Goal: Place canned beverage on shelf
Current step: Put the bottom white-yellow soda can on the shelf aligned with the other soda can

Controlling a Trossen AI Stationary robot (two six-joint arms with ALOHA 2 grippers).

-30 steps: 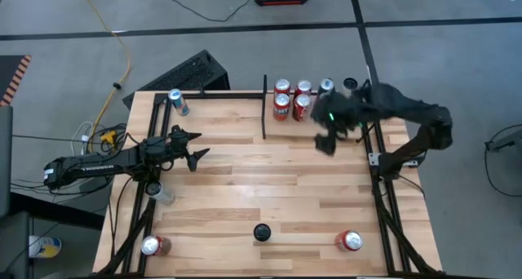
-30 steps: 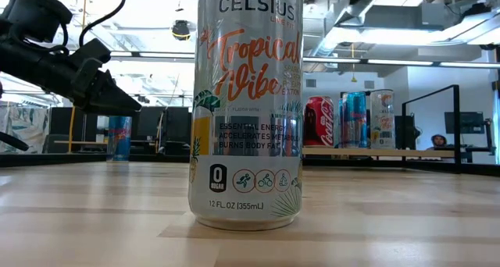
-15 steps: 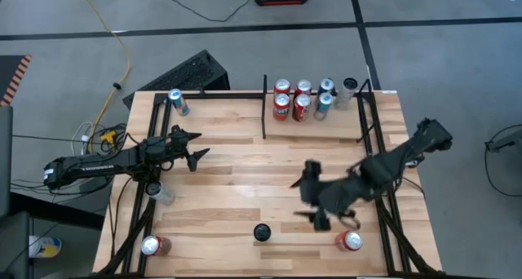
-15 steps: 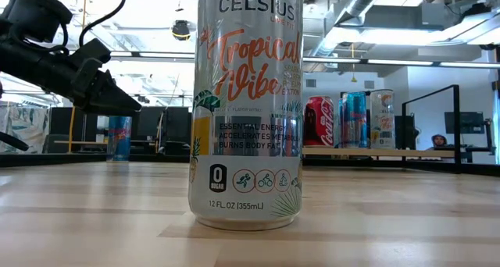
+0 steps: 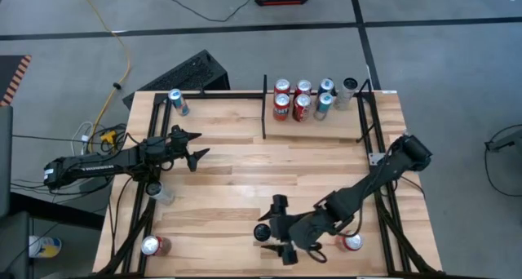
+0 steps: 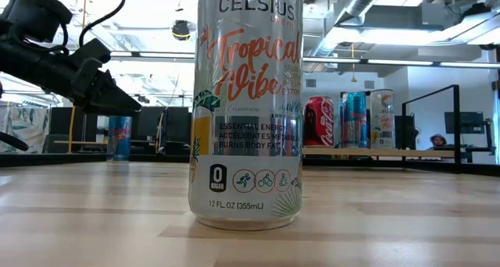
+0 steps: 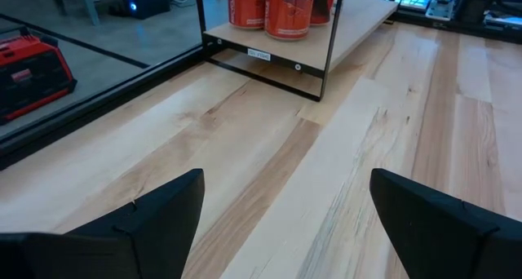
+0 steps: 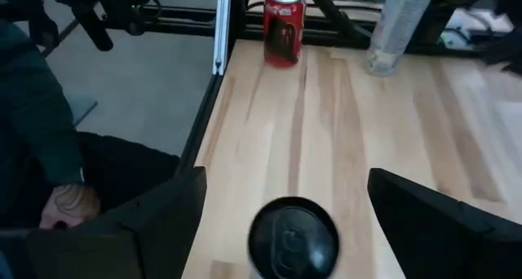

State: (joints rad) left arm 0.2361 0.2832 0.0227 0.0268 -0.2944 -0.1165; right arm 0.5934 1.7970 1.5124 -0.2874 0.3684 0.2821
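A silver Celsius can with a black top [image 5: 261, 232] stands upright on the table near its near edge; it fills the low view [image 6: 246, 103]. My right gripper [image 5: 278, 230] is open, at the can's right side. Its fingers [image 8: 130, 222] stand on either side of the can top [image 8: 294, 238] without touching it. The shelf [image 5: 326, 128] at the far right, beside a black divider bar [image 5: 264, 108], holds several upright cans [image 5: 292, 99]. My left gripper [image 5: 194, 148] is open and empty above the table's left part.
A blue can [image 5: 175, 102] stands at the far left. A red can [image 5: 153, 245] stands at the near left, a silver-white can [image 5: 161, 193] beside it, and another red can [image 5: 351, 241] at the near right. A person's hand [image 8: 69, 201] shows beyond the near edge.
My right gripper has swung from the shelf at the far right toward the table's near edge and leftward. It now points toward the left, with its open fingers about the Celsius can. The can has not moved.
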